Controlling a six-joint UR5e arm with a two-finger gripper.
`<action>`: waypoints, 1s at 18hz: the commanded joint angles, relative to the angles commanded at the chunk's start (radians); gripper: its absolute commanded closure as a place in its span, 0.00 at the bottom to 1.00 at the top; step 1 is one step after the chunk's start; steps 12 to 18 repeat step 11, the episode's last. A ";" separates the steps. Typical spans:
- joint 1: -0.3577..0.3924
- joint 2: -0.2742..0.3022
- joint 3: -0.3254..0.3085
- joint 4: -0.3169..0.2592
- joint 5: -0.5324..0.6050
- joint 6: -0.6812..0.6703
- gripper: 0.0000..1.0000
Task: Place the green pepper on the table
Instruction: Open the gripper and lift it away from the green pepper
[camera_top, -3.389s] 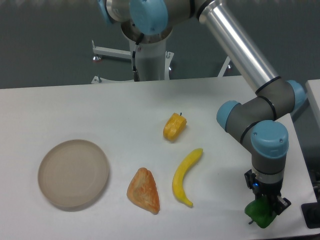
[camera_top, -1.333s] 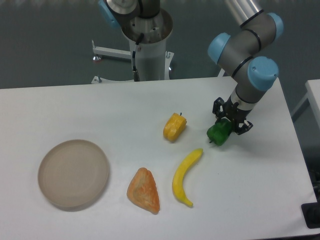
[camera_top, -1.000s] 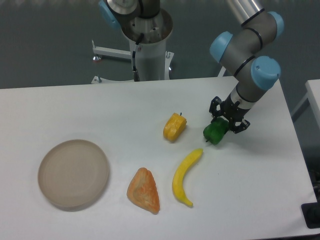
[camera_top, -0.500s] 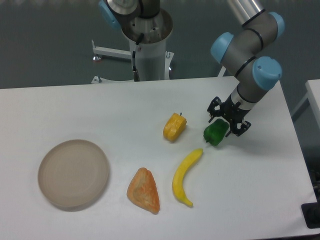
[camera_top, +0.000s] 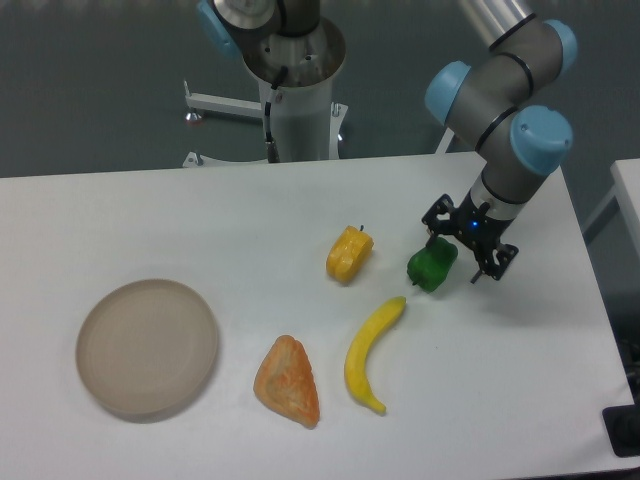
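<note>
Camera view: fixed, looking down across the large flat white table (camera_top: 150, 215) from its near long edge, with the arm's base past the far edge.
Task object: small glossy bright-green toy bell pepper (camera_top: 431, 266), lying on the table right of centre, closer to the right edge than to the left, roughly midway between far and near edges.
Pincer (camera_top: 466, 243): black, 2 fingers spread apart, nothing between them; it sits just beside the green pepper on its right and slightly above it. Whether the nearer finger (camera_top: 436, 217) touches the pepper I cannot tell.
Arm: grey links with light-blue joint caps, reaching in from the far right corner and bending down to the pincer.
Neighbours of the pepper: small yellow-orange toy pepper (camera_top: 349, 253) to its left, apart from it; long curved yellow toy banana (camera_top: 371, 340) toward the near edge, its upper tip close to the green pepper's lower side.
Other objects: orange-yellow wedge-shaped toy food piece (camera_top: 289, 380) left of the banana, near the near edge; round beige plate (camera_top: 147, 346) toward the left edge, well apart from the pepper.
Count: 4 toy food items on the table, plus 1 plate.
</note>
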 joint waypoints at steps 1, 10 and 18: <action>-0.003 -0.014 0.026 0.002 0.005 0.000 0.00; -0.106 -0.112 0.204 0.005 0.205 -0.047 0.00; -0.120 -0.120 0.213 0.005 0.212 -0.063 0.00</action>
